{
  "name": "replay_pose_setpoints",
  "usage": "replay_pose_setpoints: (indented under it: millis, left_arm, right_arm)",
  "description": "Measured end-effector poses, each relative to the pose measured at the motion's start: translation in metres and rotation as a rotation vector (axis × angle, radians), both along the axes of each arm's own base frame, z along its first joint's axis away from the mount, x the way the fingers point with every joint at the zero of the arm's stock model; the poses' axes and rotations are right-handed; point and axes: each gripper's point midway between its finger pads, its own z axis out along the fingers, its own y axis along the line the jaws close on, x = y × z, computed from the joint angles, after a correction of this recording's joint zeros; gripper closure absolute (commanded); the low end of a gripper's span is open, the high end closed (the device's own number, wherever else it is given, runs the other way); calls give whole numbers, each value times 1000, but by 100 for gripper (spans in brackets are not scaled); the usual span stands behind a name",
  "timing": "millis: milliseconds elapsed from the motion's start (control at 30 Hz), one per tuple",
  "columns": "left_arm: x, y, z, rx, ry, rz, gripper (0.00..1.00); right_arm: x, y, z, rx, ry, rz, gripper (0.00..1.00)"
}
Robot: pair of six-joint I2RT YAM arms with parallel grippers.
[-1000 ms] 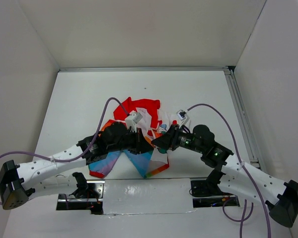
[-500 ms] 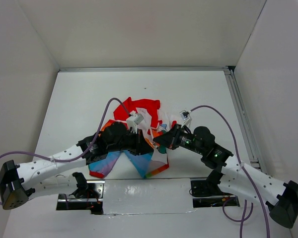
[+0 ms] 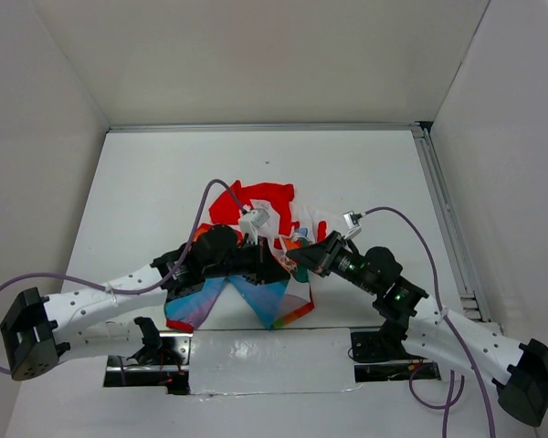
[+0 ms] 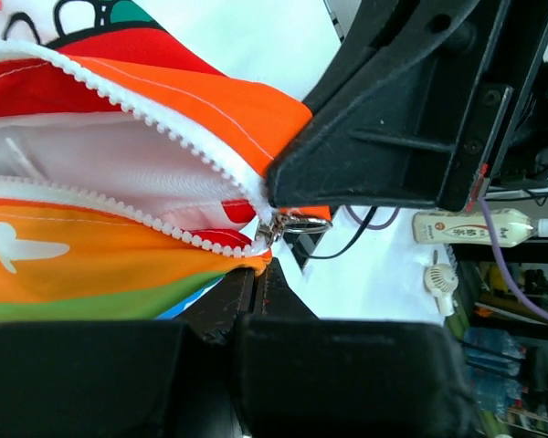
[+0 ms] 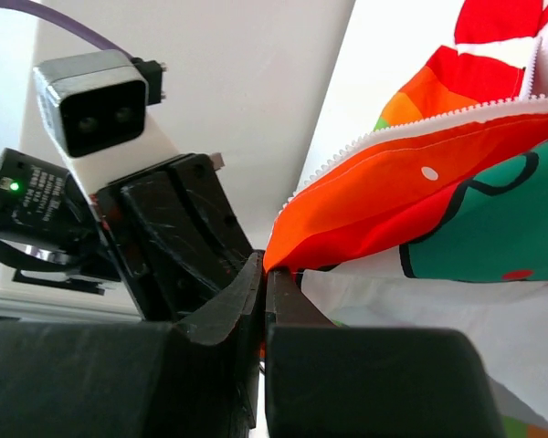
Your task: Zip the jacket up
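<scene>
Item: jacket (image 3: 256, 205), bunched on counter (image 3: 365, 173) between both arms.
Left end effector (image 3: 276, 266): clenched on hem.
Right end effector (image 3: 298, 263): clenched on orange hem fabric.
Zipper slider (image 4: 288, 224): at bottom, teeth rows apart.
Progress: start engaged; nearly the whole zip remains.

The jacket (image 3: 256, 208) lies bunched on the bench (image 3: 365, 173), midway across and toward its near edge. The left claw (image 3: 279, 267) reaches in from the left and the right claw (image 3: 299, 265) from the right. They nearly touch at the jacket's near-right hem, with the zipper slider (image 4: 279, 226) just between them.
</scene>
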Motion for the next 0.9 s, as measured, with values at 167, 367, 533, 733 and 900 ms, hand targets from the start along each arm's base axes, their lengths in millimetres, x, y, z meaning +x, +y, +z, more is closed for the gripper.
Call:
replay_pose_setpoints:
  millis: [167, 367, 533, 733, 900]
  left_arm:
    - [1, -12, -6, -12, 26, -9, 100]
    - [-1, -17, -15, 11, 32, -7, 100]
    - [0, -14, -14, 53, 33, 25, 100]
    - [-6, 0, -6, 75, 46, 34, 100]
    - [-1, 9, -7, 88, 59, 56, 100]
  right_arm:
    - [-1, -7, -1, 34, 29, -28, 100]
    - [-2, -8, -11, 2, 63, -31, 100]
    - [-1, -4, -12, -121, 77, -8, 77]
    - [1, 1, 14, -182, -1, 23, 66]
    - [-3, 1, 0, -240, 10, 52, 55]
